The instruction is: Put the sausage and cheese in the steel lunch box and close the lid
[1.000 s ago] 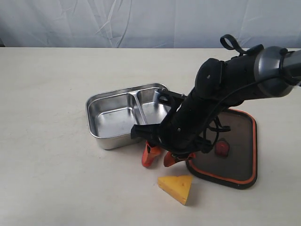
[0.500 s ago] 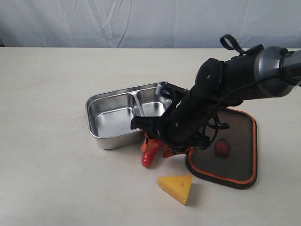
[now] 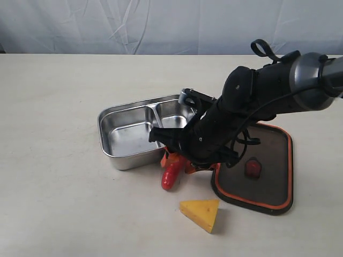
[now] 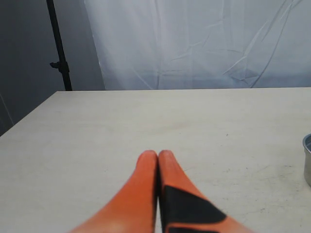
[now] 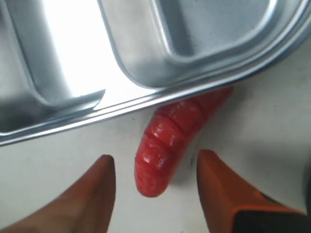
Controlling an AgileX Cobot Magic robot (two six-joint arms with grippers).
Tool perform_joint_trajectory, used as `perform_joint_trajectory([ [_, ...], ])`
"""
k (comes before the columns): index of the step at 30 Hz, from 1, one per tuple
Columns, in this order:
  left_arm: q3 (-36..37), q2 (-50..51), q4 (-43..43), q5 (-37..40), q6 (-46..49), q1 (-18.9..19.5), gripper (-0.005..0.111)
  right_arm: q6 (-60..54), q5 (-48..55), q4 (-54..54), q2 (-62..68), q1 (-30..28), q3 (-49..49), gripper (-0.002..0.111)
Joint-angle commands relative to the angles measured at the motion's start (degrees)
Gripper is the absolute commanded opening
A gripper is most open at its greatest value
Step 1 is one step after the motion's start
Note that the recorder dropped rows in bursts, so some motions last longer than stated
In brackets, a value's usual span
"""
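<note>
The red sausage (image 3: 171, 174) lies on the table against the front wall of the steel lunch box (image 3: 121, 114). Both compartments of the box hold nothing. My right gripper (image 3: 179, 160) hovers just over the sausage, open. In the right wrist view the sausage's (image 5: 167, 143) near tip sits between the spread fingers (image 5: 99, 187), untouched, and its far end disappears under the box rim (image 5: 146, 103). The yellow cheese (image 3: 201, 213) lies nearer the front edge. The dark lid (image 3: 268, 182) rests on the table to the right, orange rim up. My left gripper (image 4: 158, 156) is shut on nothing.
My right arm (image 3: 268, 88) crosses over the lid and the right end of the box. A red tab (image 3: 252, 168) sits at the lid's centre. In the left wrist view a box edge (image 4: 307, 160) shows at the frame's side and a dark stand (image 4: 58, 46) rises behind the table.
My right gripper has drawn back toward the box, and the sausage that its fingers hid now shows on the table. The left gripper's earlier state is not shown.
</note>
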Motion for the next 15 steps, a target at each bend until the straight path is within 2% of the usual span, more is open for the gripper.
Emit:
perform_joint_trajectory([
  [1,0.21,-0.29,-0.13,-0.71,0.05,-0.09,0.000,0.01,-1.25,-0.41,0.10,-0.08,-0.29,0.050],
  [15,0.21,-0.29,-0.13,-0.71,0.05,-0.09,0.000,0.18,-0.74,2.54,4.65,-0.08,-0.29,0.050],
])
